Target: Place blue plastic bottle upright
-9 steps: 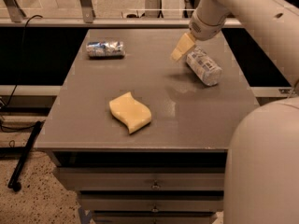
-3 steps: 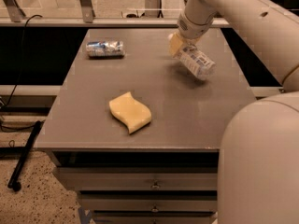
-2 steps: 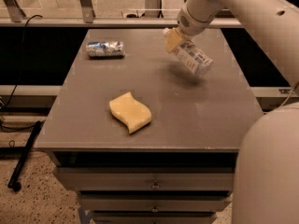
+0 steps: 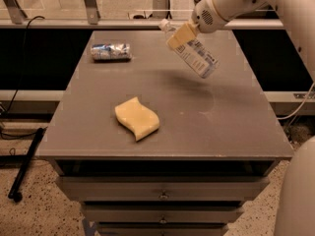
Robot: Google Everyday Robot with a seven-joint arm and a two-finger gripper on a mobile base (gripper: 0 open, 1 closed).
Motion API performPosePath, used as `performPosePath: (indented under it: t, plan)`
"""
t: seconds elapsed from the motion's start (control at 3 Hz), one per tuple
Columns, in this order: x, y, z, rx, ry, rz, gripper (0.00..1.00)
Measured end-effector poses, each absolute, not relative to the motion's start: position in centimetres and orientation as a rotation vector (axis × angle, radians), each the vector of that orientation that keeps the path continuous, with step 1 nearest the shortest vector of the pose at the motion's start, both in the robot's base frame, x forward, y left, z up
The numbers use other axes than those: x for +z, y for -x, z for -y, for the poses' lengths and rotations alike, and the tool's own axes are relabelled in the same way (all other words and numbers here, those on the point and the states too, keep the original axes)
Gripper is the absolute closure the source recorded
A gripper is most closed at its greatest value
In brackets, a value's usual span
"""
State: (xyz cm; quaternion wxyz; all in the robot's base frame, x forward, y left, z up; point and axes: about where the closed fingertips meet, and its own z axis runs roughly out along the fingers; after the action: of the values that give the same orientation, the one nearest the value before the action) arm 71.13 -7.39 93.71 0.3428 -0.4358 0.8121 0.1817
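Observation:
The blue plastic bottle [image 4: 196,55] is clear with a white-and-blue label and a white cap [image 4: 164,24]. It hangs tilted in the air above the back right of the grey table [image 4: 216,122], cap up and to the left, base down and to the right. My gripper [image 4: 181,35] is shut on the bottle's neck end, with its tan fingers [image 4: 180,35] clamped over it. The white arm comes in from the upper right.
A crushed blue-silver can [image 4: 111,51] lies at the back left of the table. A wavy yellow sponge [image 4: 137,118] lies near the front middle. Drawers [image 4: 162,193] sit below the tabletop. A railing runs behind the table.
The bottle was lying on the table at the back right. My gripper closed on it, lifted it off the surface and carried it up and slightly left, still tilted.

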Motion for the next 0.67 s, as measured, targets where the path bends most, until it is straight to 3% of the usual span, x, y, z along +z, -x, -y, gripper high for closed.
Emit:
performPosePath:
  t: [0.67]
  plan:
    - [96.6,-67.4,8.3,0.813,1.216,-1.679,1.0]
